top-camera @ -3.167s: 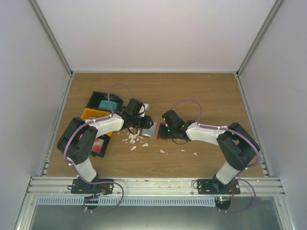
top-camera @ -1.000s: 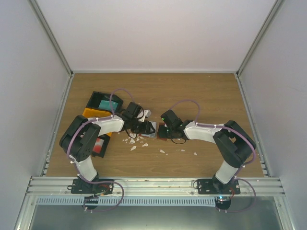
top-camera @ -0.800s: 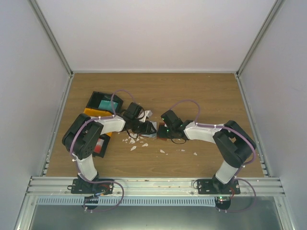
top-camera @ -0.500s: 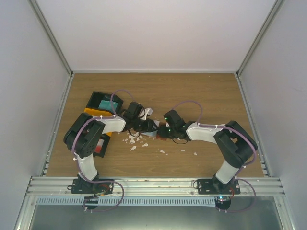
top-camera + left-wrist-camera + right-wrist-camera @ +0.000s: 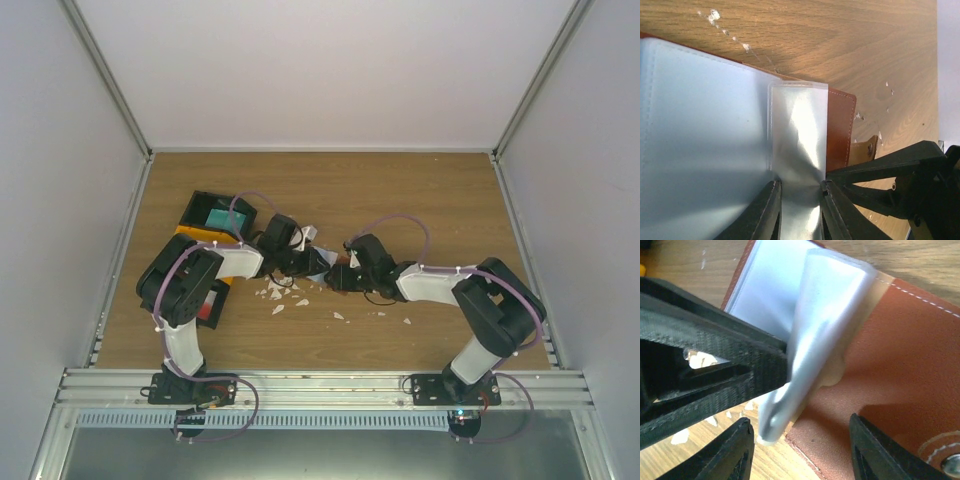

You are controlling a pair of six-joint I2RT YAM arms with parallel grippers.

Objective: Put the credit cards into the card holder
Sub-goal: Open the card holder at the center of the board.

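The card holder lies open on the table, a reddish-brown leather wallet with pale translucent plastic sleeves. My left gripper is shut on one narrow sleeve, which is lifted and curled. My right gripper stands open over the holder's near corner, with the curled sleeve's end between its fingers, untouched. A teal credit card lies in the tray. A red credit card lies under the left arm.
A black-and-orange tray stands at the left. White scraps litter the wood in front of the grippers. The right gripper's black fingers sit close beside my left jaws. The holder's snap tab sticks out.
The right gripper's jaws have opened wide. The left gripper has moved right onto the holder and closed tighter on the sleeve, lifting it.
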